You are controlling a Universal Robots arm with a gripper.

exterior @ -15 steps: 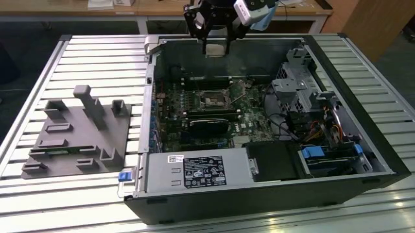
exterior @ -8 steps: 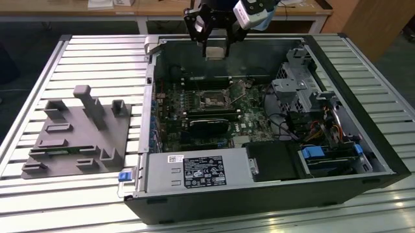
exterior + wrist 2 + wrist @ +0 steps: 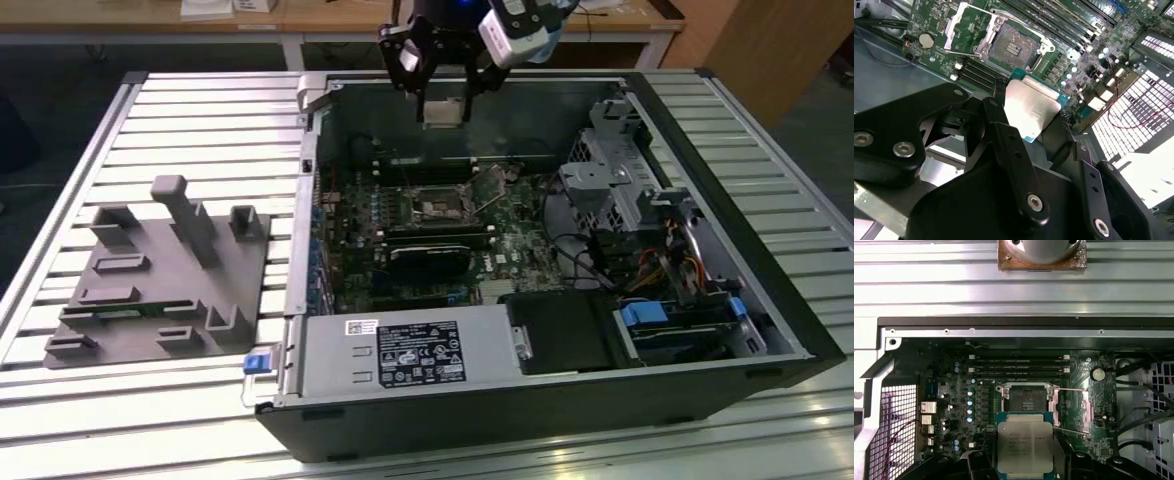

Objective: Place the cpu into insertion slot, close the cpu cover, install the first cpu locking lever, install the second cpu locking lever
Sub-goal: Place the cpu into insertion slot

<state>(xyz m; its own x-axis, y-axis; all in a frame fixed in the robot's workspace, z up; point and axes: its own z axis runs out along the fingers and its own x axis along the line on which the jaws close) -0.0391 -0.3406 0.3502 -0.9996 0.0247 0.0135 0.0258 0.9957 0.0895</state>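
We see 1 black gripper (image 3: 446, 106) clamping 1 flat square silver-topped cpu (image 3: 1025, 444) over open black computer case (image 3: 534, 420); 1 square metal-rimmed insertion slot (image 3: 1026, 397) lies bare, apart below; 1 thin silver cpu cover (image 3: 966, 27) stands open.

cpu (image 3: 1030, 100) edges behind gripper (image 3: 1029, 112)

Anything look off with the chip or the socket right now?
Nothing stands out. The flat square silver-topped cpu sits square in the black hand. The small dark-centred, metal-rimmed insertion slot is bare, with the thin silver cpu cover frame swung open beside it. No bent, loose or spilled parts are visible.
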